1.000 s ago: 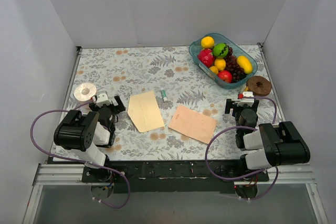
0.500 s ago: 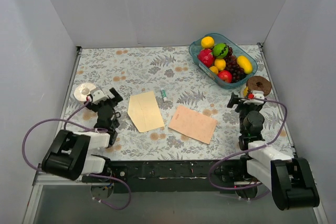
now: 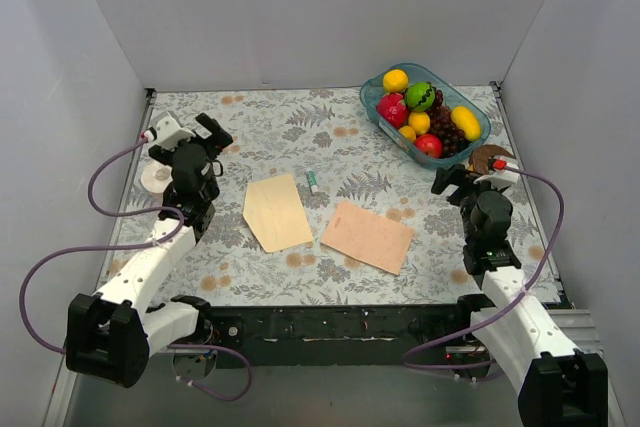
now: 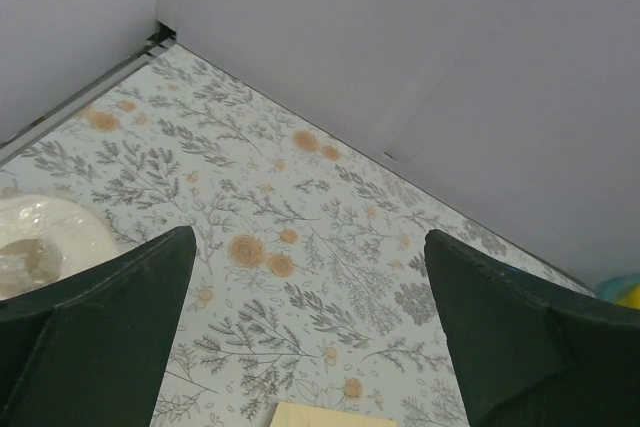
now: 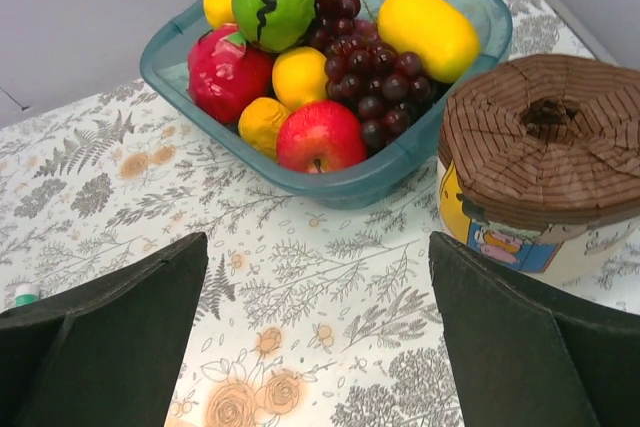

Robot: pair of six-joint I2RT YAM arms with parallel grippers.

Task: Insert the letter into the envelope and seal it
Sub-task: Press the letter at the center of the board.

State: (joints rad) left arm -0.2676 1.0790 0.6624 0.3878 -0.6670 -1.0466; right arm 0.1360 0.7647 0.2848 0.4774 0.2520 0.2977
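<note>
top external view has the flat salmon-peach paper letter (image 3: 367, 235) just right of the pale cream-yellow pointed-flap envelope (image 3: 277, 212), not touching, centred on the floral table (image 3: 300, 132), probably for either arm's reach, while the left gripper (image 3: 188, 135) and right gripper (image 3: 470, 175) hover spread wide and empty.

A robot test booth in a lab is shown. A counter (image 3: 260, 122) laid with a flowered cloth is boxed in on three sides by plain grey panels (image 3: 300, 7). Robot arms (image 3: 150, 267) are bolted to a metal rail (image 3: 110, 332) and trailed by purple cables (image 3: 45, 267). Just beyond the right pincer (image 5: 318, 277), a tub (image 5: 400, 162) of toy-like fruit is set out.
</note>
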